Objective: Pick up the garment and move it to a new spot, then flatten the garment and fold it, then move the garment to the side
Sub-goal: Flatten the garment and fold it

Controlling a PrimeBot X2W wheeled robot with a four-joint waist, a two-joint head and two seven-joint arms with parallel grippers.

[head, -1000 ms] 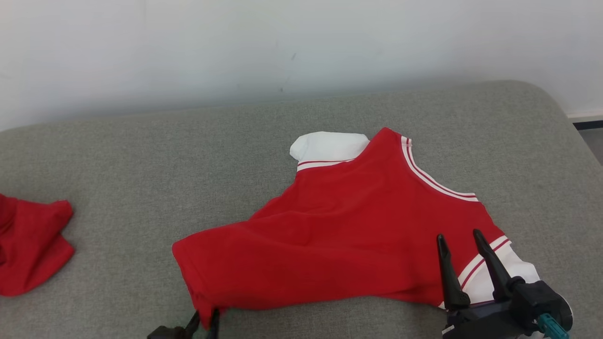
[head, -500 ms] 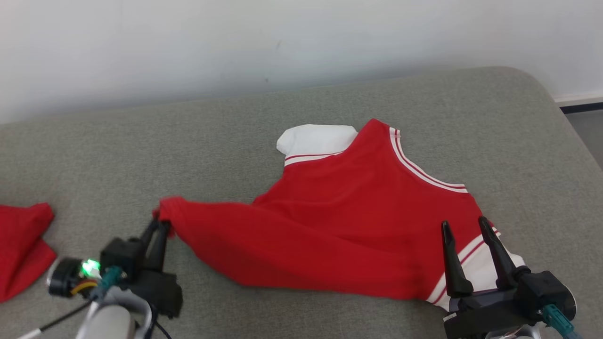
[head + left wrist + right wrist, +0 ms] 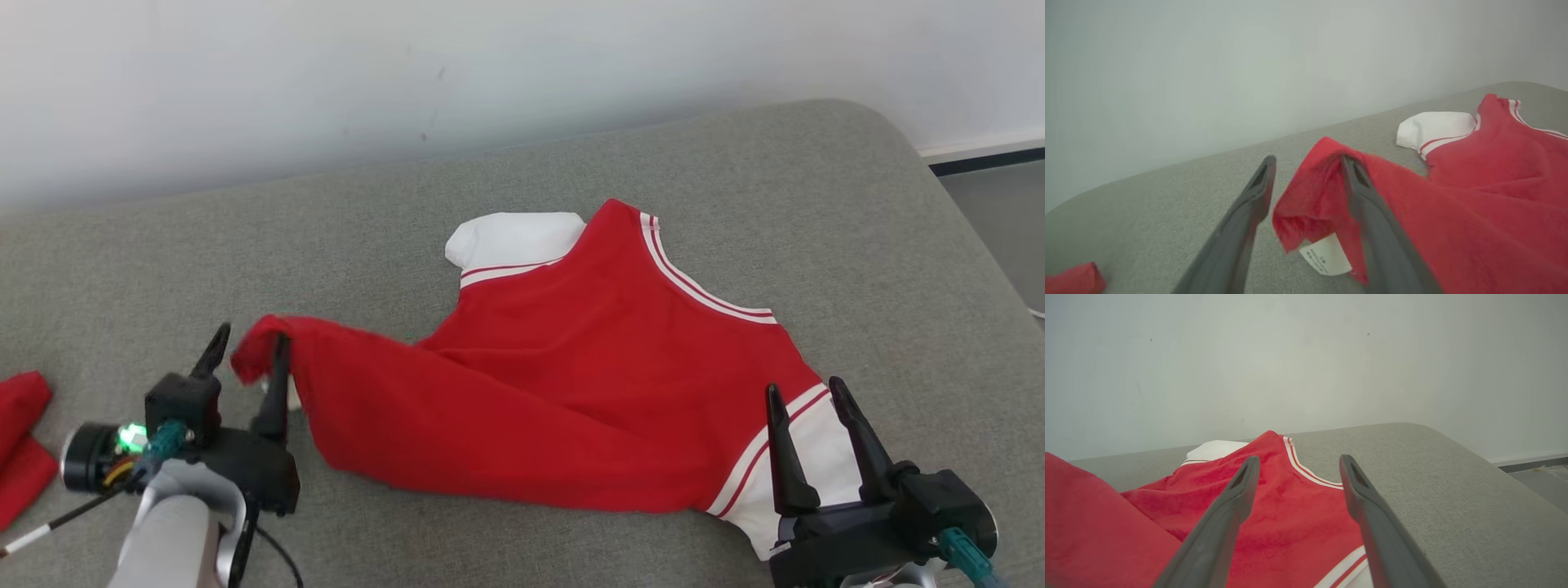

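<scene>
The garment [image 3: 571,376], a red shirt with white sleeves and striped trim, lies spread on the grey cushion [image 3: 343,237]. My left gripper [image 3: 251,336] is open at its left hem corner. That corner hangs over the right-hand finger [image 3: 1367,204], with a white label [image 3: 1325,255] dangling below, and the garment [image 3: 1474,196] stretches away to the right. My right gripper [image 3: 803,387] is open, hovering over the white sleeve at the lower right with nothing between its fingers. In the right wrist view this gripper [image 3: 1300,458] points across the garment [image 3: 1290,506] toward the neckline.
Another red cloth [image 3: 20,445] lies at the cushion's far left, seen as a red cloth [image 3: 1073,279] in the left wrist view. A pale wall runs behind the cushion. The cushion's rounded right end drops to the floor [image 3: 992,212].
My left gripper came up from the bottom edge, dragged the hem corner up and left while shut on it, and now stands open. The head camera has shifted. The right gripper has hardly moved.
</scene>
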